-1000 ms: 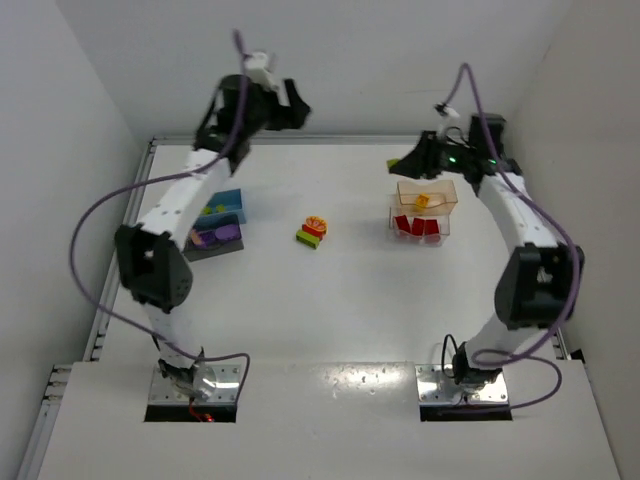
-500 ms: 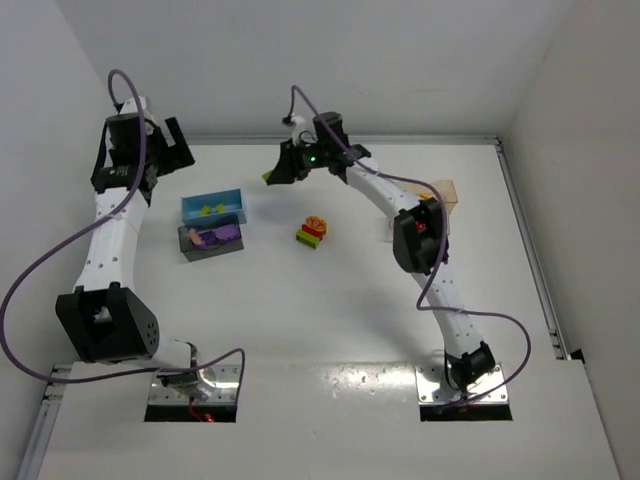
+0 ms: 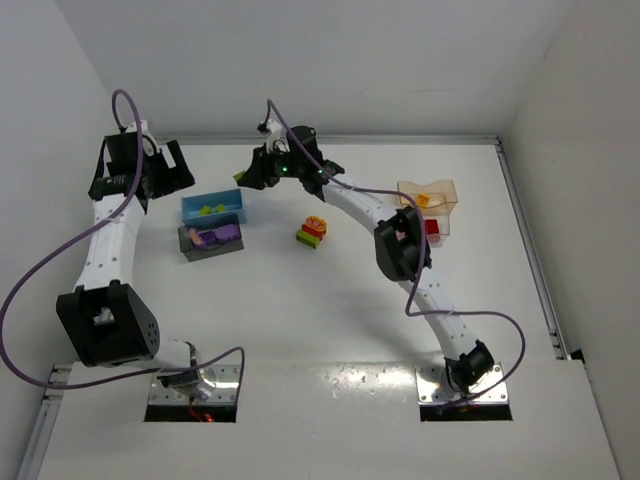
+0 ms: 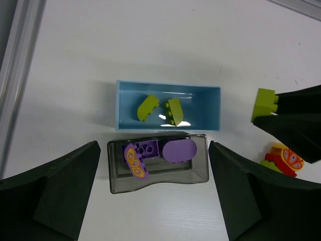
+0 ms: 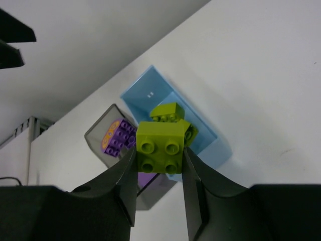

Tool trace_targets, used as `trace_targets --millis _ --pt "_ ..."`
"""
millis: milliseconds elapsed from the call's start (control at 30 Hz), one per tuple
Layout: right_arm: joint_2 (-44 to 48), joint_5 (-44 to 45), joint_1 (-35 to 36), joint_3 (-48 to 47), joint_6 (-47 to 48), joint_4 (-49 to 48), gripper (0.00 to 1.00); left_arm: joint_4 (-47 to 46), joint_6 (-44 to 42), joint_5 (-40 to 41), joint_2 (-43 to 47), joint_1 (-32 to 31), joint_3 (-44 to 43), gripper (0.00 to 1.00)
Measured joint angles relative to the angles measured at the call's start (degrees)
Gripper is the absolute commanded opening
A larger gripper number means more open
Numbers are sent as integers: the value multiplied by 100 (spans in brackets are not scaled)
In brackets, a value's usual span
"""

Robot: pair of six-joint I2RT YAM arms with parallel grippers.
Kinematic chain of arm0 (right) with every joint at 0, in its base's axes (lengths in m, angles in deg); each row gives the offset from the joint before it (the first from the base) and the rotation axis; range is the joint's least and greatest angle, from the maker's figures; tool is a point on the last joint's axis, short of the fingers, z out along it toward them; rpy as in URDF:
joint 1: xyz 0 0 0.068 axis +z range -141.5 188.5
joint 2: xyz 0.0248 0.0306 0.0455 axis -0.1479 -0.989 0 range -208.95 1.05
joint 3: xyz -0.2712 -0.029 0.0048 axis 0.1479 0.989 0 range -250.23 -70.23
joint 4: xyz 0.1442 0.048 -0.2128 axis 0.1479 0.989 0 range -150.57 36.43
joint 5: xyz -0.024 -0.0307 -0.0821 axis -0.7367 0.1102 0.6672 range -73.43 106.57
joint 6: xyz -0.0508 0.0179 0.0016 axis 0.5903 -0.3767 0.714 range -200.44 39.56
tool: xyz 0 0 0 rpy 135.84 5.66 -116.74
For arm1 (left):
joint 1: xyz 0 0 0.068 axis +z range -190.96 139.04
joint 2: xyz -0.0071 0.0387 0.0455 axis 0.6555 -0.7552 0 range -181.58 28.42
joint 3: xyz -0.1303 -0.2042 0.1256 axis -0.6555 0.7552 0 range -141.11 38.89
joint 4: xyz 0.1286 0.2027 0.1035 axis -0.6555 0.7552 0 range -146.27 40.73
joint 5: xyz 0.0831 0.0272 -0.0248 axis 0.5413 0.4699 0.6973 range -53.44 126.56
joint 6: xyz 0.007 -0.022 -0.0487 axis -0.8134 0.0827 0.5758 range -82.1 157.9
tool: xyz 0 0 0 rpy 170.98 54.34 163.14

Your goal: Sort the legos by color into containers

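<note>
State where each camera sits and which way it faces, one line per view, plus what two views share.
Top external: fixed high behind the bases, looking down at the table; left arm and right arm show whole.
Left wrist: above the blue tub and grey tub, tilted down at them; left fingers frame it.
Right wrist: tilted down at the tubs; right fingers pinch a lime block.
Shared: both wrist views show the tubs and that block.

In the left wrist view the red and yellow block stack (image 4: 286,158) is half hidden behind the right gripper (image 4: 266,108), itself cut off by the right edge, while from above the right arm (image 3: 400,240) covers part of the clear tub (image 3: 446,188), whose blocks (image 3: 432,227) are too small to tell apart.
</note>
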Motion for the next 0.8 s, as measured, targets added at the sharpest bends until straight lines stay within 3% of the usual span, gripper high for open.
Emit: trace_targets --millis 367,600,800 --pt "-968 402 459 -378 -330 -763 18 26 2 -155 26 345 11 96" --pt "-1027 638 708 -415 -337 -835 46 28 22 -260 184 367 122 97" --pt "-1027 940 675 -496 -125 -964 49 22 28 -369 188 367 136 97"
